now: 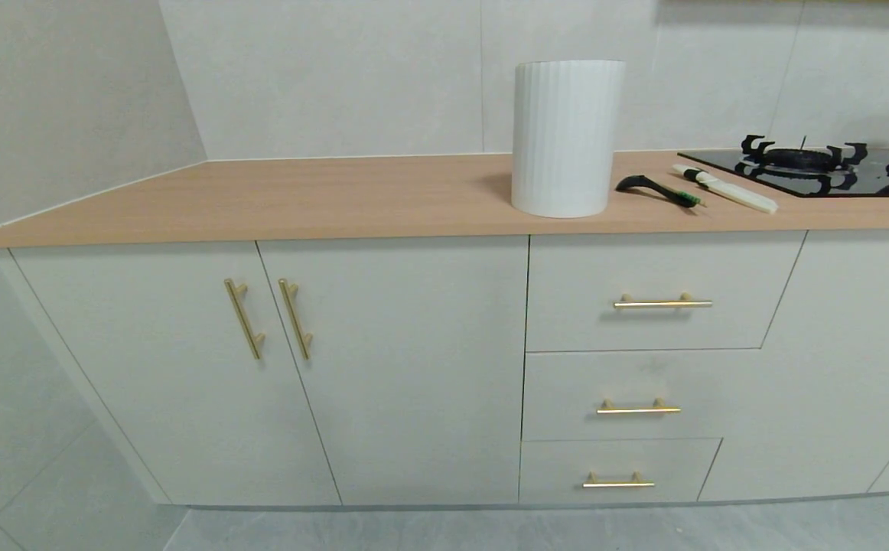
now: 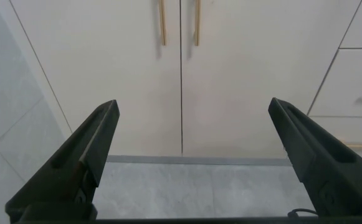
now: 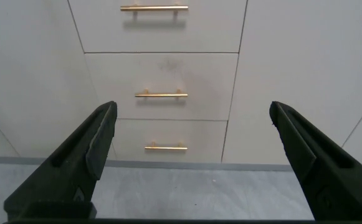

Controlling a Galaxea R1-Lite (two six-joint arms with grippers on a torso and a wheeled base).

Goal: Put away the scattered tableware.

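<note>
Both grippers are spread wide and carry nothing. The left gripper (image 2: 192, 104) faces the double cabinet doors (image 2: 230, 74) and the right gripper (image 3: 192, 106) faces the drawer stack (image 3: 162, 74); both hang low, well below the work. Step in hand, as I read it, is the approach, with nothing picked up. To do it well, raise the arms above the countertop (image 1: 299, 195) edge before closing in, so nothing clips the gold handles (image 1: 662, 303) or the counter lip. Stay off the hob (image 1: 812, 161) at the right end. The tall white ribbed holder (image 1: 564, 138) looks like the destination, so come in on its right, where the pieces lie, and don't knock it. The right arm is probably the better-placed one. Both pieces lie flat on the wood, so a top-down pinch across the handle with jaws square to the long axis seems safest. Then tip upright and lower into the holder's top, presumably open. Tableware: the white utensil (image 1: 727, 189) is long, slim and pale with a dark band near its far end. It lies diagonally between holder and hob, close to the hob edge. The black-handled utensil (image 1: 657, 189) is shorter and curved, with a green tip. It lies just beside the holder's base, near the white one but apart. Exact type of either: can't tell.
</note>
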